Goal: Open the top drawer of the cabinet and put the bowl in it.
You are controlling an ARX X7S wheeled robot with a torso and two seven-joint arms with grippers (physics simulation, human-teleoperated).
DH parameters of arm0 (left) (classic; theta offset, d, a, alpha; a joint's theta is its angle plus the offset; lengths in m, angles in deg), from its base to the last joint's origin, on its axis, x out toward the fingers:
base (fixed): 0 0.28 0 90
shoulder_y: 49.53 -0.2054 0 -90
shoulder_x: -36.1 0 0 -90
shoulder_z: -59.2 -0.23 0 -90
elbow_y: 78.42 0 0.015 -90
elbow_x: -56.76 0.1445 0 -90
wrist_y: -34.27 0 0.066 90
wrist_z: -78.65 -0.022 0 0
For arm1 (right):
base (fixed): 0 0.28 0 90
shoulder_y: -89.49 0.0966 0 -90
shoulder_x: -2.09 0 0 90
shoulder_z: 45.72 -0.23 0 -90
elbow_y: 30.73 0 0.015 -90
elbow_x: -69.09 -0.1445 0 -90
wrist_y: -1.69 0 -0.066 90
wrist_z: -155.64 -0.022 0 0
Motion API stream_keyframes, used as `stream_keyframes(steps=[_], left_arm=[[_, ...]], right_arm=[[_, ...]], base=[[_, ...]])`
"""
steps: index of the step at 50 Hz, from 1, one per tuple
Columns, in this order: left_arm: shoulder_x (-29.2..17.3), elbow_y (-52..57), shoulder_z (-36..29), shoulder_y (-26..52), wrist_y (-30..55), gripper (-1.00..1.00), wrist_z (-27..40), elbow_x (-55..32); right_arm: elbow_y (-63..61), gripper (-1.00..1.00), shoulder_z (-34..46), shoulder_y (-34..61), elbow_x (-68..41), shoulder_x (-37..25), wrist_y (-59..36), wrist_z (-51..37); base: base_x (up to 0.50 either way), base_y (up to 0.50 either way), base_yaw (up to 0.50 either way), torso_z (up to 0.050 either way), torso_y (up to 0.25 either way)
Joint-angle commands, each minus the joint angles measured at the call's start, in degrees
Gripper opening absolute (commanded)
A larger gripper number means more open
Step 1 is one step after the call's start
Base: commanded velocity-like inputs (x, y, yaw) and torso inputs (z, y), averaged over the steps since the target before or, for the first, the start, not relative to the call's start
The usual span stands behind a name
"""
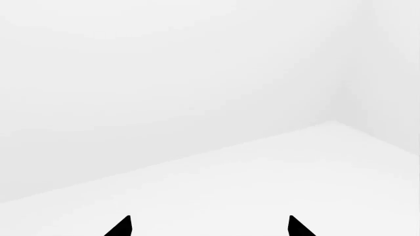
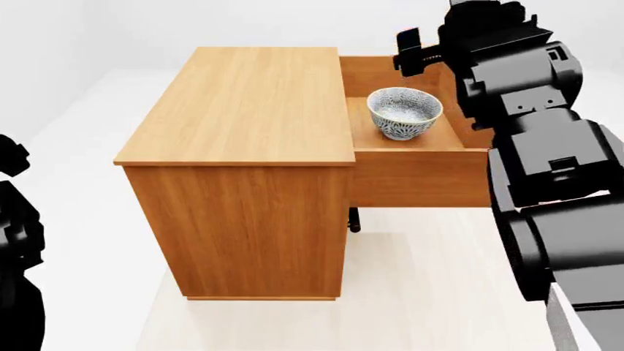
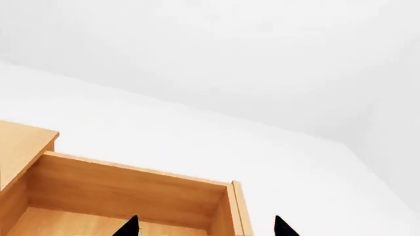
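The floor (image 2: 88,241) is a plain white surface, smooth and unmarked, running out on every side to pale walls. Directly on it stands the cabinet (image 2: 244,175), an orange-brown wood-grain box resting flat and upright on its base. Its flat top is bare. The cabinet's top drawer (image 2: 419,175) is pulled out to one side and hangs above the floor without touching it. The bowl (image 2: 404,112) sits upright inside that drawer, not on the floor. In the left wrist view only the white floor and walls show beyond the tips of the left claw (image 1: 210,227).
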Motion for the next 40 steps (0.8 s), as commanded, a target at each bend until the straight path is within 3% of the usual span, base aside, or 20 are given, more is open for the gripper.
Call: stream_keyframes(steps=[1,8,18,23,32,40], left_arm=[[0.0,0.0,0.0,-0.1,-0.1,1.00,0.0,0.0],[0.0,0.0,0.0,0.0,-0.1,1.00,0.0,0.0],[-0.2,0.0,0.1,0.3,-0.1,1.00,0.0,-0.1],[-0.2,0.0,0.4,0.4,-0.2,1.00,0.2,-0.1],[-0.3,0.0,0.6,0.4,-0.3,1.00,0.3,-0.1],[-0.3,0.0,0.9,0.4,-0.3,1.00,0.0,0.0]], right_arm=[[-2.5,1.00,-2.8,1.6,0.3,-1.6,9.1,-5.2],[-18.6,1.00,-4.1,-2.7,-0.9,-5.6,1.2,-6.5],[-64.5,1.00,-11.5,-14.6,-7.8,-17.8,-27.8,-7.9],[-81.5,1.00,-15.6,-19.8,-11.1,-23.9,-37.7,-7.6],[-98.0,1.00,-26.8,-29.6,-16.5,-30.3,-47.5,-5.8],[-109.4,1.00,-35.3,-40.3,-19.6,-30.4,-50.4,-5.0]], base=[[0.00,0.00,0.00,0.000,0.000],[0.00,0.00,0.00,0.000,0.000],[0.00,0.00,0.00,0.000,0.000],[0.00,0.00,0.00,0.000,0.000],[0.00,0.00,0.00,0.000,0.000],[0.00,0.00,0.00,0.000,0.000]])
